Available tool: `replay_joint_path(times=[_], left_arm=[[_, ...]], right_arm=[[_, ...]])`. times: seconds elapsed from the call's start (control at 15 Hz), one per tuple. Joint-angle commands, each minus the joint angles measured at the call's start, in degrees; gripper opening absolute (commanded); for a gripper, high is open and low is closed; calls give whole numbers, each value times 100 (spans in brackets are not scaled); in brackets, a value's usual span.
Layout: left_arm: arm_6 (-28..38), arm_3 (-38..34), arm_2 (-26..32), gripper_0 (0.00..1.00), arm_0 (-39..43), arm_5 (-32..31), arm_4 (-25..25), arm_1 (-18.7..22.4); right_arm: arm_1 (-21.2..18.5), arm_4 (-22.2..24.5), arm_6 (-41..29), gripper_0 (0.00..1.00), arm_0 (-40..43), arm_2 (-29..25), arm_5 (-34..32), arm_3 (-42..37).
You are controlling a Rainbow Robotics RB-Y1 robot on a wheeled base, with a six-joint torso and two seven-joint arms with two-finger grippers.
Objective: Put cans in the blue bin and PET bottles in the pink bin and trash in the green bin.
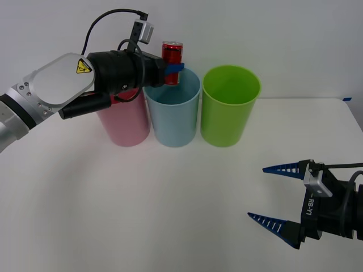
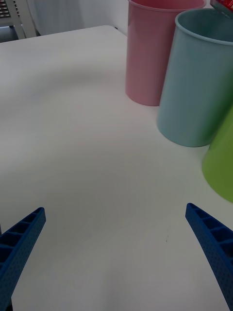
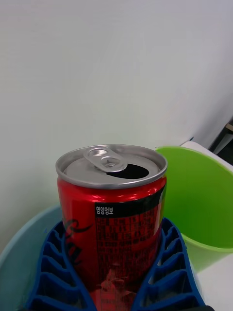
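Observation:
My left gripper (image 1: 173,69) is shut on a small red can (image 1: 172,55), holding it upright just above the rim of the blue bin (image 1: 172,113). In the left wrist view the can (image 3: 112,218) sits between blue fingers (image 3: 167,272), its opened silver top facing up, with the blue bin's rim (image 3: 19,243) below. The pink bin (image 1: 125,122) stands left of the blue bin and the green bin (image 1: 229,105) right of it. My right gripper (image 1: 278,195) hangs open well above the table at the front right, empty.
The three bins stand in a row at the back of the white table (image 1: 142,204). The right wrist view shows the pink bin (image 2: 148,53), blue bin (image 2: 196,82) and green bin (image 2: 221,160) ahead across bare tabletop.

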Motion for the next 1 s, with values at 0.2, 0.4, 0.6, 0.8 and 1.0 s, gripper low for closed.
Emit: replay_joint_path(times=[0.2, 0.4, 0.6, 0.8, 1.0], left_arm=[[89, 2, 8, 27, -7, 101, -207, -13], [107, 2, -1, 100, -7, 162, -268, -4], [133, 2, 8, 100, -25, 171, -189, -4], [151, 2, 16, 100, -25, 224, -189, -13], [124, 2, 60, 100, -25, 232, -189, -13]], right_arm=[[0, 0, 0, 100, 0, 0, 0, 0], [0, 0, 0, 100, 0, 0, 0, 0], [0, 0, 0, 100, 0, 0, 0, 0], [0, 0, 0, 100, 0, 0, 0, 0], [0, 0, 0, 100, 0, 0, 0, 0]])
